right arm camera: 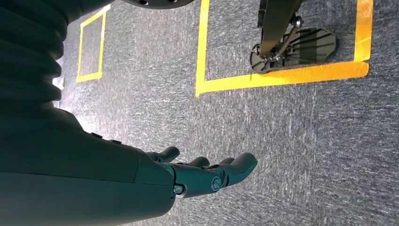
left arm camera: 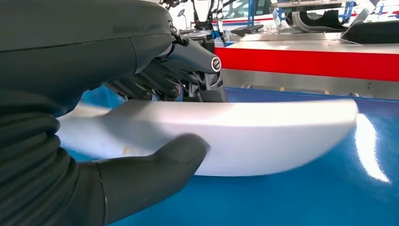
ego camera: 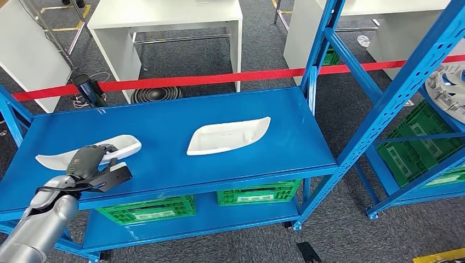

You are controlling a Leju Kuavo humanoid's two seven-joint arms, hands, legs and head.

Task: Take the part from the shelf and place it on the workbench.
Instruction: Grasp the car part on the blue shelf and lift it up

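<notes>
So the left hand (ego camera: 89, 160) is down at the front left corner of the blue shelf (ego camera: 164, 159), wrapped around the near white part (ego camera: 118, 145). From the wrist camera you can see the thick thumb (left arm camera: 155, 174) pressed on one side of the part's wall and the darker fingers (left arm camera: 155, 80) curled over the other side, so it's got a proper grip on it. Can't honestly tell whether the part is lifted or still sitting on the shelf surface; in the wrist shot its lower edge looks right at the blue surface, but the far tip is smeared and blurry. In the head view the hand covers the middle of that part, so you just get the pointy end sticking out toward the left edge and the wider end toward the middle of the shelf. A second white part (ego camera: 227, 136) lies by itself near the middle of the shelf, well apart from the hand, nothing touching it. The right hand (right arm camera: 207, 174) is hanging over grey carpet (right arm camera: 306, 155) with yellow tape lines (right arm camera: 282, 75), fingers stretched out loosely and nothing in them. Under the top shelf there are green crates (ego camera: 257, 193), partly hidden by the shelf's front edge. A red barrier tape (ego camera: 208, 79) runs behind the shelf, white tables (ego camera: 164, 22) beyond that. At the right edge another blue rack (ego camera: 406, 82) has something silvery round (ego camera: 447, 87) that's cut off, so I can't say what it is.
</notes>
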